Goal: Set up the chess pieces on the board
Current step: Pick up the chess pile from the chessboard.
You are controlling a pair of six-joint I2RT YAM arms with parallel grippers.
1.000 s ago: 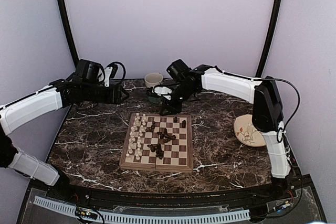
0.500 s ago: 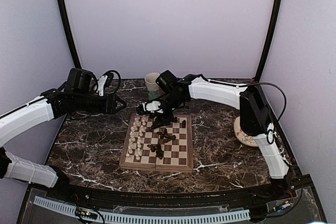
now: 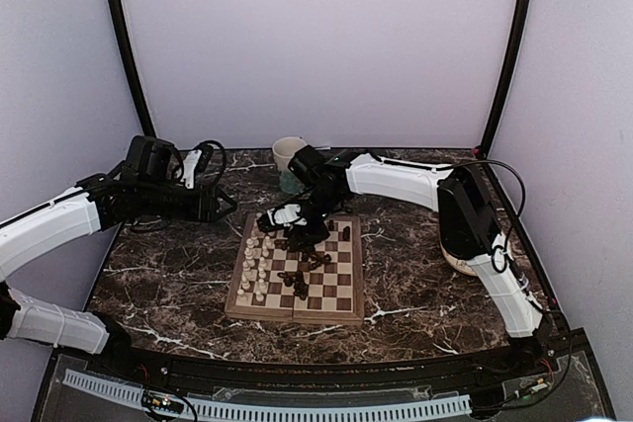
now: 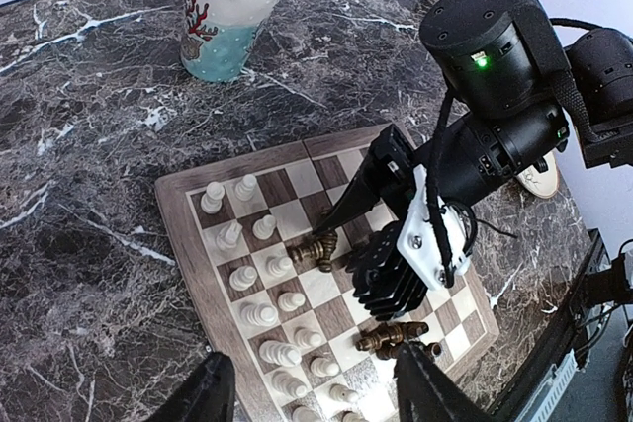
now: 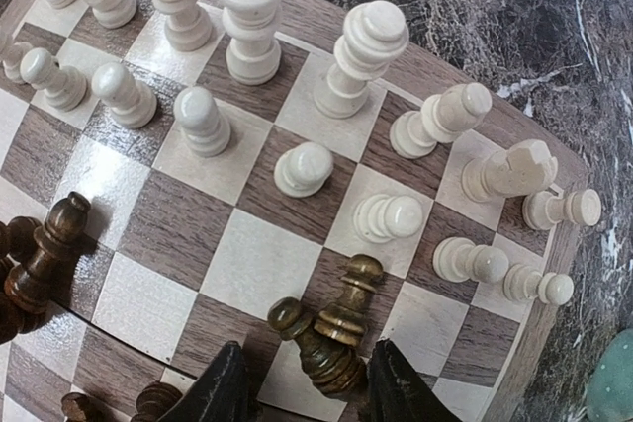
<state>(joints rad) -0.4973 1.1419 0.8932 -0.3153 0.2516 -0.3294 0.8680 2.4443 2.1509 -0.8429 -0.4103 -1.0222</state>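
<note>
The chess pieces [image 5: 305, 167] sit on the board [image 5: 262, 262]. In the overhead view the cream ones stand in two rows along its left side, and dark ones lie toppled near the middle. The right gripper [image 5: 307, 378] hangs low over the board, jaws apart, with two fallen dark pieces [image 5: 331, 328] between its fingers [image 5: 226, 387]. The left gripper [image 4: 315, 387] hovers above the table [image 4: 89, 145] beside the board, jaws spread wide with nothing between them.

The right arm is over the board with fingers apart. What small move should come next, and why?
Likely lower the right gripper slightly and close on one of the dark pieces. Two lie tipped over, touching, on the board just ahead of its open fingers, which hold nothing; the cream pieces already stand.
</note>
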